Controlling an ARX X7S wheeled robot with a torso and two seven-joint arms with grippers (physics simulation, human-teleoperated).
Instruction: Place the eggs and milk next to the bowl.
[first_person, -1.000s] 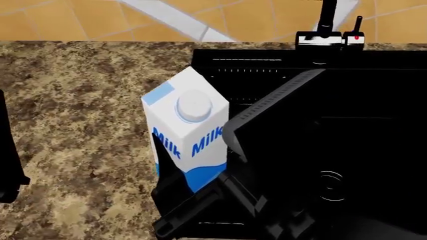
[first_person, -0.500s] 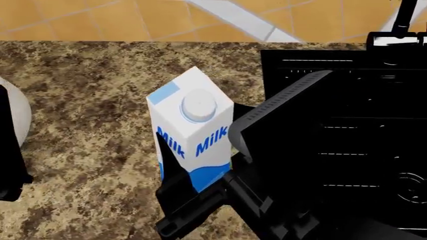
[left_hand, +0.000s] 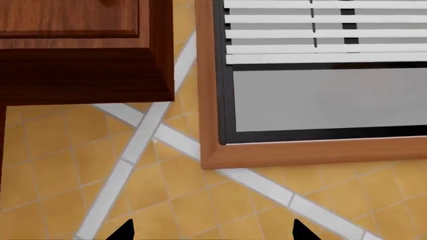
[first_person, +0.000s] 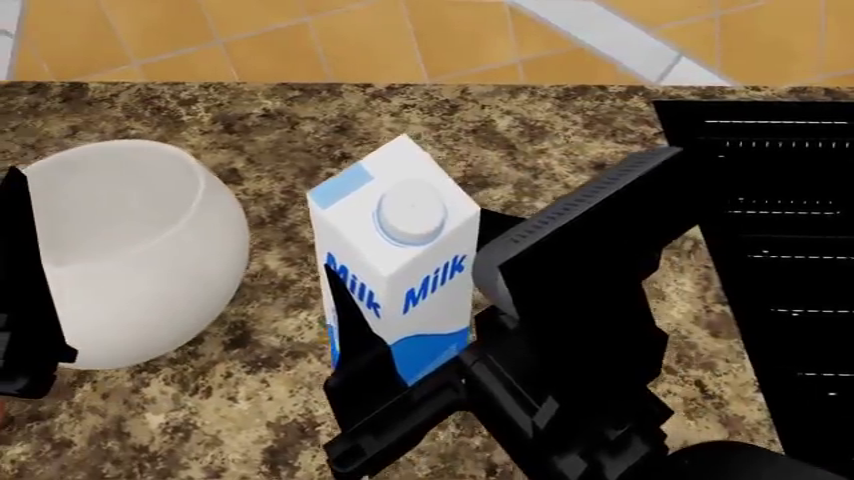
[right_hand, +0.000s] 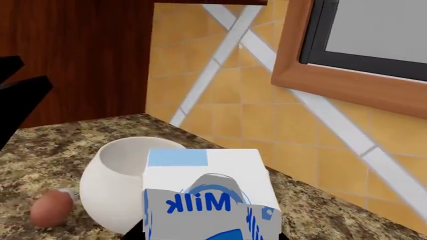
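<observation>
Milk (first_person: 398, 285) base hidden by right claw (first_person: 400, 375), egg (right_hand: 51, 208) blurred

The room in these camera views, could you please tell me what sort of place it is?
Most likely a kitchen: a speckled brown granite countertop, a yellow-tiled wall behind it, and a white-and-blue milk carton beside a large white rounded bowl.
</observation>
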